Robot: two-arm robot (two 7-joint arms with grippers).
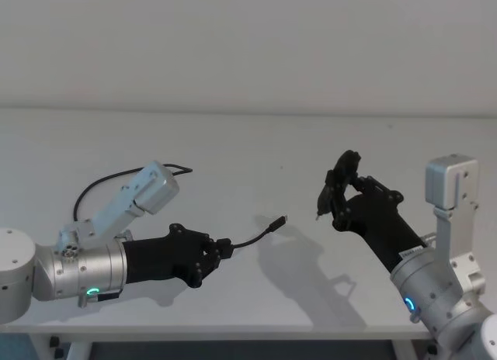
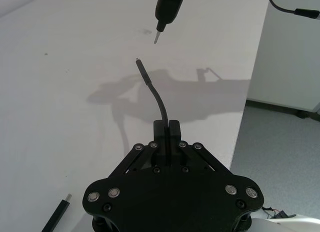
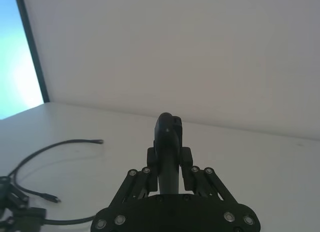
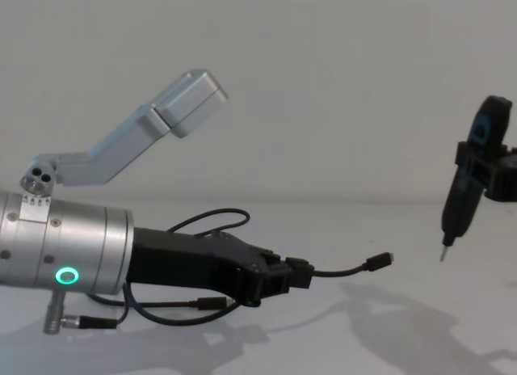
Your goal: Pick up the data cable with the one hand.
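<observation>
Grasp stage. The left end effector [image 1: 220,248], low over the desk [image 1: 272,162] near its front middle, is closed tight on the data cable [image 1: 258,237] just behind one plug [image 1: 280,219], which juts free in the air toward the desk's middle. The grasp appears made; the rest of the cable trails on the desk behind the arm, but the held end is already lifted. The right end effector [image 1: 338,197], raised toward the front right, is clamped on a slim black tool [image 4: 462,199].

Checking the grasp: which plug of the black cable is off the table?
The plug jutting from the left gripper, in the air, pointing at the slim tool in the right gripper; the data cable's other plug lies on the table.
</observation>
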